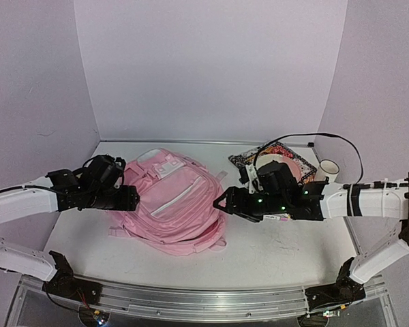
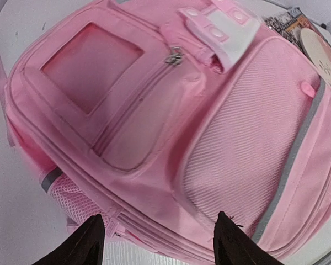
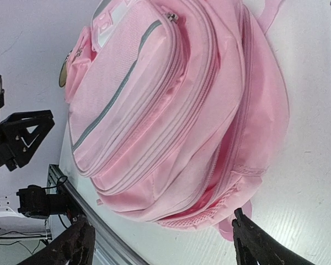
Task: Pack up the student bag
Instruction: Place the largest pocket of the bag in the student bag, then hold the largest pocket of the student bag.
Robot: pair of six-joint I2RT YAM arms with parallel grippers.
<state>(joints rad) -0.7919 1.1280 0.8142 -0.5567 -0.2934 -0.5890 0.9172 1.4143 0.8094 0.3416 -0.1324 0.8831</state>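
The student bag (image 1: 176, 202) lies flat on the white desk (image 1: 279, 245), left of the middle, between the two arms. Its front faces up. The end with the white patch and snap tabs (image 2: 220, 30) points to the far side, and the rounded end points to the near side. A grey-white stripe (image 2: 298, 149) runs along the front pocket, and a small metal zip pull (image 2: 175, 57) sits just beside the tabs.

The left end effector (image 1: 133, 197) hangs close to the bag's left edge. In the left wrist view its two dark fingers (image 2: 91, 243) stand wide apart, with the front of the bag beyond them and nothing gripped. The right end effector (image 1: 221, 202) is at the bag's right edge, low over the desk. In the right wrist view its fingers (image 3: 251, 240) are spread wide too, and they hold nothing. Whether either one touches the fabric cannot be told.

Behind the right arm, at the far right of the desk, lies a flat book with a patterned cover (image 1: 249, 158), and a pale round disc (image 1: 296, 165) rests on it. Just right of the book stands a small white cylinder (image 1: 329, 168).
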